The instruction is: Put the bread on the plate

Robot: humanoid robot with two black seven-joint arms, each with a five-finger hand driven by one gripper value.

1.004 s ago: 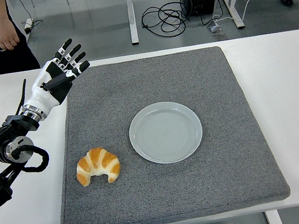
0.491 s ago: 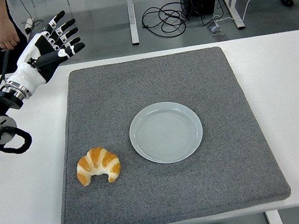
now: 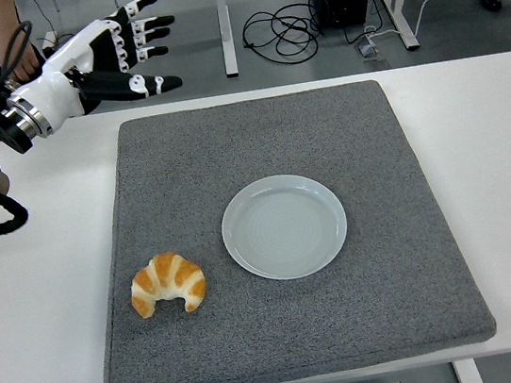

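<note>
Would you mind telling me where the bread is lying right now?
The bread lies on the grey mat near its front-left corner, just left of the plate, not touching it.

Person [image 3: 1,37] cut off by top edge, partly hidden behind left hand [image 3: 113,54].

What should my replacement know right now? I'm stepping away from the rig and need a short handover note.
Left hand: fingers spread, holding nothing, raised above the far left corner of the grey felt mat.
Right hand: not in view.
Golden-brown croissant: lies on the mat's near left part, apart from the plate.
Round pale blue plate: mid-mat, nothing on it.
Done: nothing; bread ungrasped.
Left: reach down, grasp the croissant, set it on the plate.
</note>
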